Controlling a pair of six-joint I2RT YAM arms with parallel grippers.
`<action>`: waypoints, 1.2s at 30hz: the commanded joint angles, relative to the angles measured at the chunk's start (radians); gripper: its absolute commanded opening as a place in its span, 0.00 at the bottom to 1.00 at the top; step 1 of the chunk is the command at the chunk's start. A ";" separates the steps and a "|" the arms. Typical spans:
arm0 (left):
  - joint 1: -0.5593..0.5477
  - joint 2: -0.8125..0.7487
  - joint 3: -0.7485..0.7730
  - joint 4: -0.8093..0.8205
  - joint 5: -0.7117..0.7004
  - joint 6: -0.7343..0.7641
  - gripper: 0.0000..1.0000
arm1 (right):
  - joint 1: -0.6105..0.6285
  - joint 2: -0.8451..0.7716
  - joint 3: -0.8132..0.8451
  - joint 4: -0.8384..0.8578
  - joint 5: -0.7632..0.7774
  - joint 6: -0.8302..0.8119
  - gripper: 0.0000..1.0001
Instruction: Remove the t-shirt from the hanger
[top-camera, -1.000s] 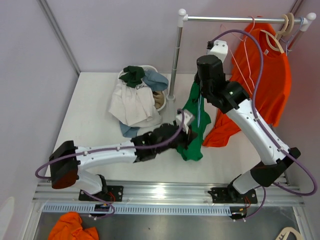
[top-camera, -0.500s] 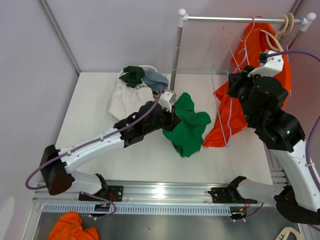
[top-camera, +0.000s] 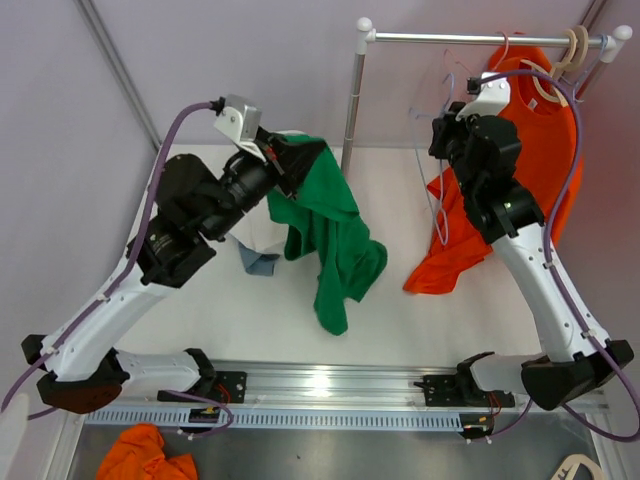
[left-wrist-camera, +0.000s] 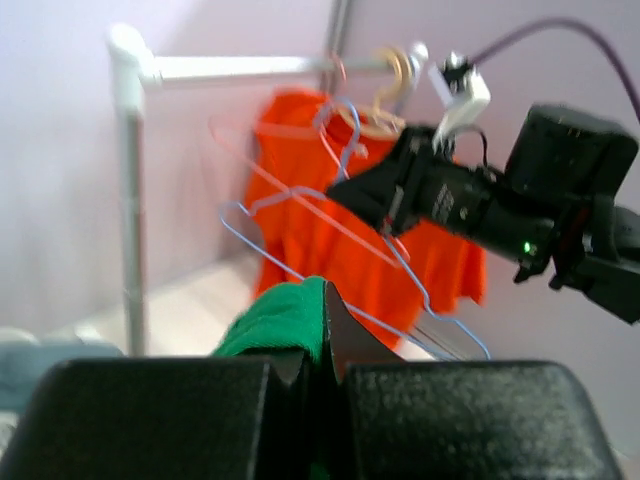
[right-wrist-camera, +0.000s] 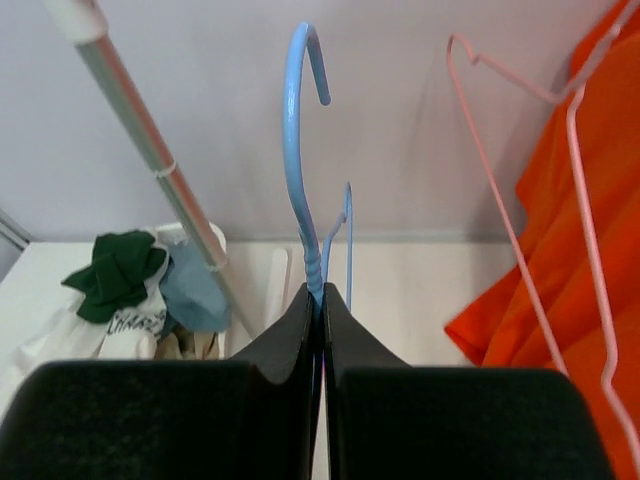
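The green t-shirt (top-camera: 330, 240) hangs free of the hanger, draped down over the table from my raised left gripper (top-camera: 278, 152), which is shut on a bunched fold of it (left-wrist-camera: 285, 315). The blue wire hanger (top-camera: 436, 205) is bare. My right gripper (right-wrist-camera: 321, 293) is shut on its twisted neck just under the hook (right-wrist-camera: 298, 120) and holds it upright near the rail, right of the pole. In the left wrist view the hanger (left-wrist-camera: 290, 255) and the right gripper (left-wrist-camera: 400, 190) show beyond my left gripper (left-wrist-camera: 325, 300).
A clothes rack has its rail (top-camera: 470, 38) at the back right and its pole (top-camera: 350, 110) at table centre. An orange t-shirt (top-camera: 545, 150) hangs from the rail beside a pink wire hanger (right-wrist-camera: 520, 200). A pile of clothes (right-wrist-camera: 130, 280) lies at the back left.
My left arm has lifted the green t-shirt up and to the left, well off the table. My right arm has carried the bare hanger up towards the rail.
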 joint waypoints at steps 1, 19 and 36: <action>0.039 0.068 0.102 0.151 0.044 0.192 0.01 | -0.072 0.036 0.052 0.195 -0.169 -0.025 0.00; 0.377 0.607 0.893 0.329 0.176 0.355 0.01 | -0.203 0.300 0.267 0.366 -0.277 -0.065 0.00; 0.653 0.759 0.624 0.496 0.263 0.059 0.01 | -0.236 0.513 0.476 0.369 -0.231 -0.076 0.00</action>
